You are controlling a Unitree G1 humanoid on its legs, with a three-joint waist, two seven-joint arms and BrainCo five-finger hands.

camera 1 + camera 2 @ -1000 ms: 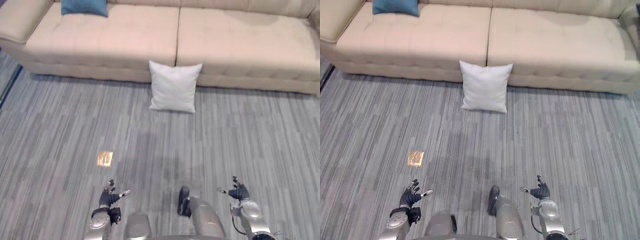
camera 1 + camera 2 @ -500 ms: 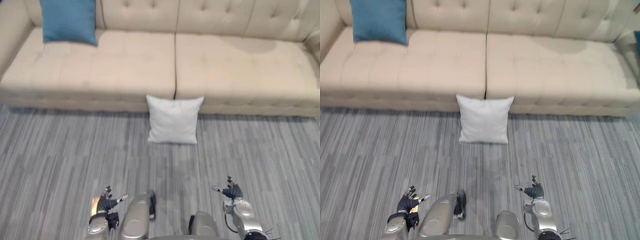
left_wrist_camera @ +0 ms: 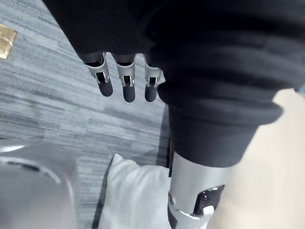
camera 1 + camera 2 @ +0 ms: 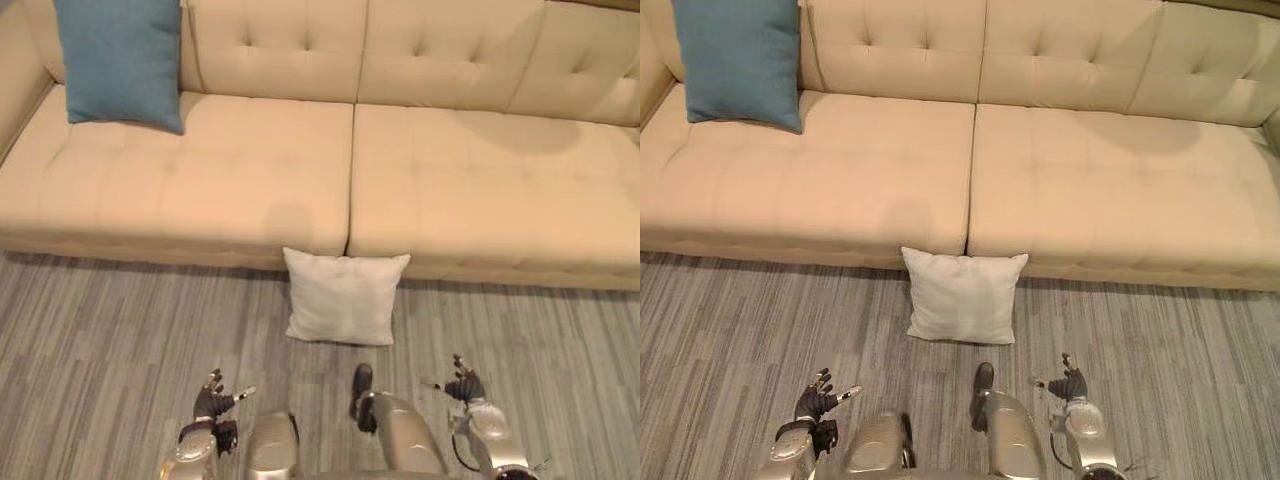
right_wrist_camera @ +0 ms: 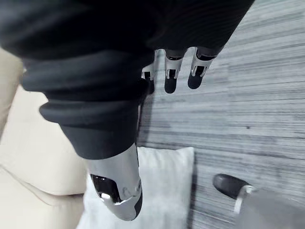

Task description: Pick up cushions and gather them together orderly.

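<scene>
White cushion (image 4: 346,296) leans on the floor (image 4: 110,320) against the sofa (image 4: 480,190) front, just ahead of you. Left hand (image 4: 213,402) and right hand (image 4: 466,387) sit low, fingers spread, empty. Take its two side edges evenly and lift level. Count: two cushions, counting the blue cushion (image 4: 120,62) on the sofa's left end.

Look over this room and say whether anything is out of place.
The white cushion sits on the floor, propped against the sofa front at the seat seam, while the blue cushion stands on the seat's left end.
</scene>
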